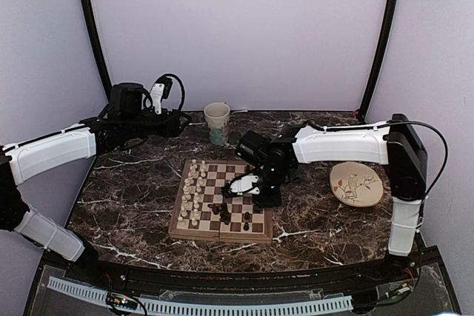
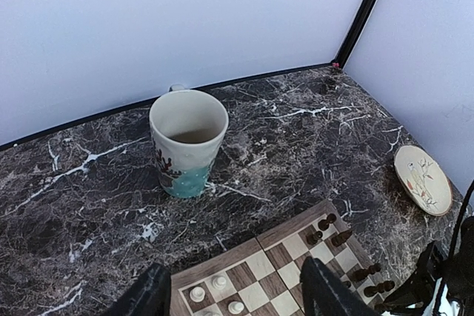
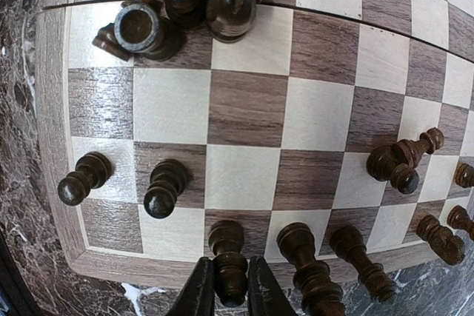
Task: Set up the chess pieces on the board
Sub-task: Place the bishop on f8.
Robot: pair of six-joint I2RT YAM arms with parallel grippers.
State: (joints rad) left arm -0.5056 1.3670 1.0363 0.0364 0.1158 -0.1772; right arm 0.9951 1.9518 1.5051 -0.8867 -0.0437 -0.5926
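While the right end effector [image 3: 229, 283] pinches a dark piece [image 3: 227, 246] on the edge row of the board [image 3: 244, 105], the left end effector [image 2: 233, 290] hangs wide open near the cup [image 2: 189, 142].

— What colour are they?
— The left arm [image 1: 52, 152] and right arm [image 1: 341, 143] wear long white shells, with black blocks at the joints.
— Any wiring?
— A black cable [image 1: 182, 90] loops above the left wrist; a second cable [image 1: 445, 149] arcs off the right shoulder.
— And the left fingers [image 2: 144, 297]?
— Black and tapered, maybe rubber-faced; too blurred to tell.
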